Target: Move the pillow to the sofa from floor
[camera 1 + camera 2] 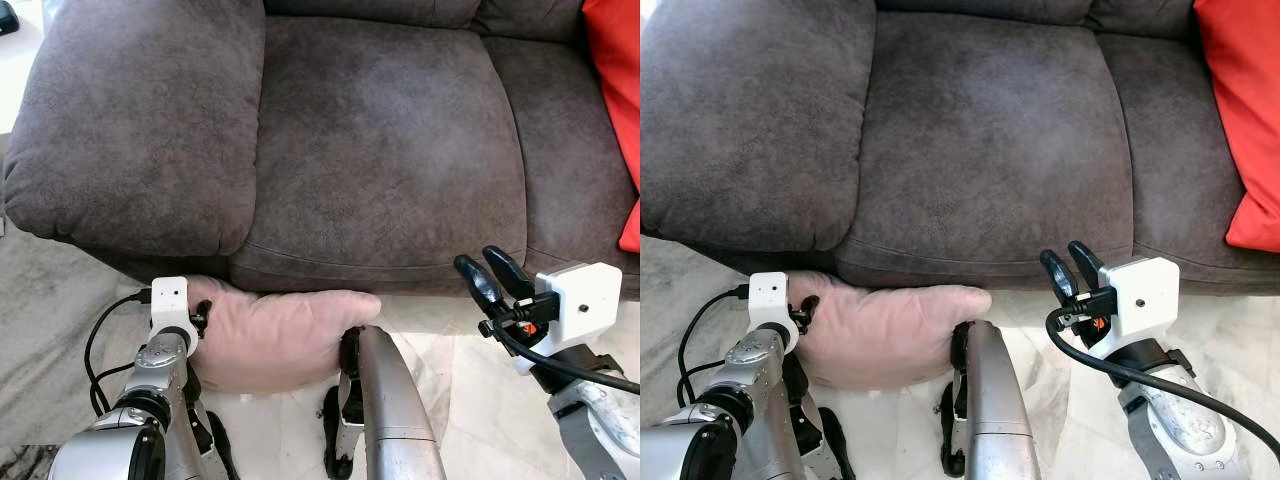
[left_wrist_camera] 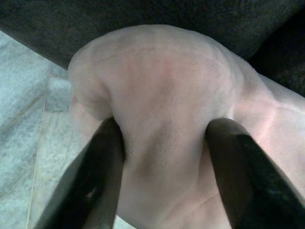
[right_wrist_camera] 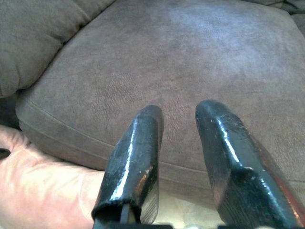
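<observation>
Pillow (image 1: 275, 338), pink, on floor (image 1: 455, 400) tight vs sofa (image 1: 380, 150) front, under seat edge. My L gripper (image 2: 164, 143) pinches its left end, fingers (image 2: 102, 176) dug into a fold of fabric. My R gripper (image 3: 178, 138) hovers off pillow's right side, near seat front, fingers slightly apart, holding nothing. Red cushion (image 1: 1240, 110) at sofa's right.

A soft, pale pink pillow (image 1: 275, 335) is seen on the light floor, pressed against the front base of a dark brown sofa (image 1: 380, 150). Its plush surface is bunched and creased at one end; the sofa's wide seat cushion lies just above.
</observation>
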You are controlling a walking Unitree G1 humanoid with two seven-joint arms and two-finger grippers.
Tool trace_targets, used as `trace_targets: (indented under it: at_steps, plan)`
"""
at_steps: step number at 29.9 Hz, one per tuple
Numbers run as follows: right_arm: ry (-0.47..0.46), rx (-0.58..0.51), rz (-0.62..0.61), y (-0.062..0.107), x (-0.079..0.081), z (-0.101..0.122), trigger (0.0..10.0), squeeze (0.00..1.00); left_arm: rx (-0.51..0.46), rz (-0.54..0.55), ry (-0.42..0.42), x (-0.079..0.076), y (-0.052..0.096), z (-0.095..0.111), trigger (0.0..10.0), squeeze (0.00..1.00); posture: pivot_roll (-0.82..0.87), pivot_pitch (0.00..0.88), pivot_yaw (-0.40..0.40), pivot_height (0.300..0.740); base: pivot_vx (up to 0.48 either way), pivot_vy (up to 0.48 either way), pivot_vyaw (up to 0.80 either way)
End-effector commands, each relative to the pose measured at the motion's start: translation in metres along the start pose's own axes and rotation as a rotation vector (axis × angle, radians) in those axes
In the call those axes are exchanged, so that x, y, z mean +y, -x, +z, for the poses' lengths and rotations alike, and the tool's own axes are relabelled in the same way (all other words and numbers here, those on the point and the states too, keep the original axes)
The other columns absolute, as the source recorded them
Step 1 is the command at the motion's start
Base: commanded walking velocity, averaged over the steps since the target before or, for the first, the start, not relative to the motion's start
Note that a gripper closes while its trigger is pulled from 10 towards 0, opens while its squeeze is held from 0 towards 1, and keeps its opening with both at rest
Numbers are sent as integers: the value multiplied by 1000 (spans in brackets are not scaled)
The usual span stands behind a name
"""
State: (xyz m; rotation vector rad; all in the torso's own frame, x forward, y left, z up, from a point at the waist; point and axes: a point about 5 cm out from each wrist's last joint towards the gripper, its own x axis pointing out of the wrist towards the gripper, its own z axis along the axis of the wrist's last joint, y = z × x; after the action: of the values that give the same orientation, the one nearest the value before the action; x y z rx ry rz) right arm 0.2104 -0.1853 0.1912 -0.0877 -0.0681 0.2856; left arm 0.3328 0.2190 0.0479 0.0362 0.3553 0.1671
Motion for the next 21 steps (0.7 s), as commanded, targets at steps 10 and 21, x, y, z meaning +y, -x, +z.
trace_targets:
  at_steps: [10, 21]
  plan:
    - [10, 4, -15, 6, -3, 3, 10000, 0, 89, 0, 2, 1, 7, -26, 0, 0, -268, 450, -204, 528, 0, 0, 0]
    - [6, 8, -12, 6, -2, 2, 10000, 0, 91, 1, -4, 2, 8, -27, 0, 0, -262, 447, -201, 528, 0, 0, 0]
